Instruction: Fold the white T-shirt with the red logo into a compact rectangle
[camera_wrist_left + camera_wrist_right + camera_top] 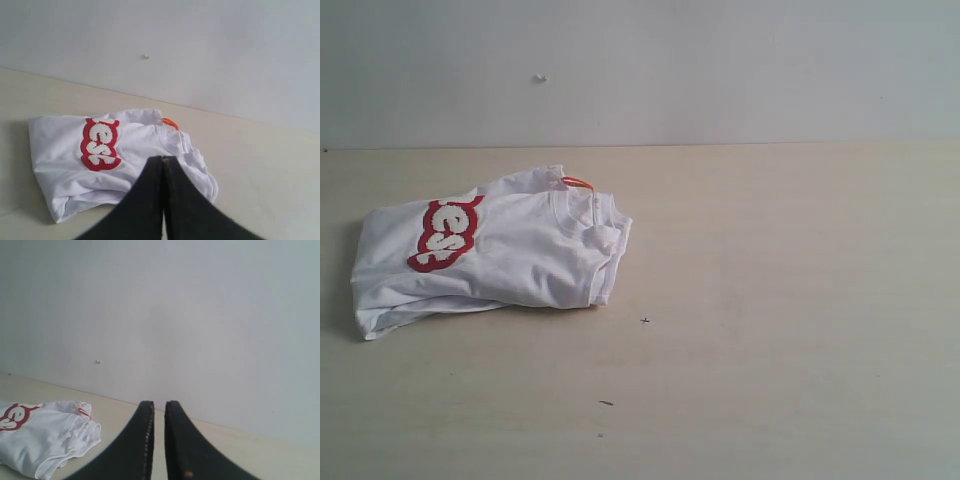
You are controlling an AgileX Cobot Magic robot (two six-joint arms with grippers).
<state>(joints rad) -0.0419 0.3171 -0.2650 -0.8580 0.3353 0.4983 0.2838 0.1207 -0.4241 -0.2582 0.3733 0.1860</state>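
The white T-shirt (510, 260) lies folded into a rough rectangle on the left of the table, its collar end with an orange tag (577, 182) toward the middle. The red logo (445, 233) shows partly on top near the left end. Neither gripper appears in the exterior view. In the left wrist view the left gripper (163, 159) is shut and empty, hovering above the T-shirt (135, 150) and beside the logo (101, 144). The right gripper (159, 404) is held off to the side of the T-shirt (45, 437), jaws a narrow slit apart with nothing between them.
The pale wooden table (770, 300) runs back to a plain white wall (720, 70). Small dark specks (644, 320) (606, 403) mark the table in front of the shirt.
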